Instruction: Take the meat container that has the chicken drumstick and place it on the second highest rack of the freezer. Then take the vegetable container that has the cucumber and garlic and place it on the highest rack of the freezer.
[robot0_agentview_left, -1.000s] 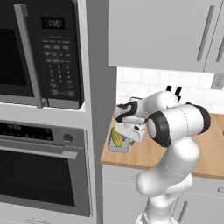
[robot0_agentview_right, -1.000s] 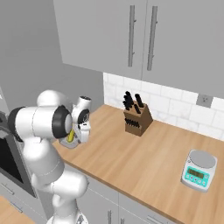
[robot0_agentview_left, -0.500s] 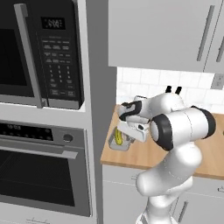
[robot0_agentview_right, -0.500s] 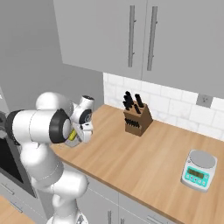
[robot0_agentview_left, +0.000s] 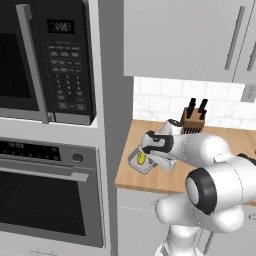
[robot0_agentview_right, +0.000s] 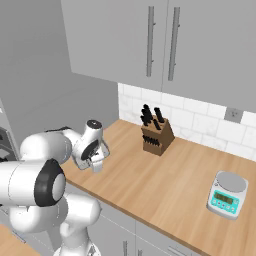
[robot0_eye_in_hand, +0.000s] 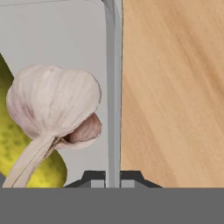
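The claw (robot0_eye_in_hand: 113, 178), already shut a second ago, is still clamped on the side wall of the vegetable container (robot0_eye_in_hand: 114, 65), and lifting is under way, with the garlic (robot0_eye_in_hand: 54, 107) and cucumber (robot0_eye_in_hand: 26, 157) inside at ten o'clock, the tray off the desk (robot0_agentview_left: 150, 177).

No text can be read with certainty. The microwave (robot0_agentview_left: 45, 60) has a small display (robot0_agentview_left: 60, 27) above its keypad (robot0_agentview_left: 62, 75) showing pale digits too blurred to make out, and the key markings are illegible. The kitchen scale (robot0_agentview_right: 228, 194), right of the knife block (robot0_agentview_right: 156, 135), has unreadable buttons.
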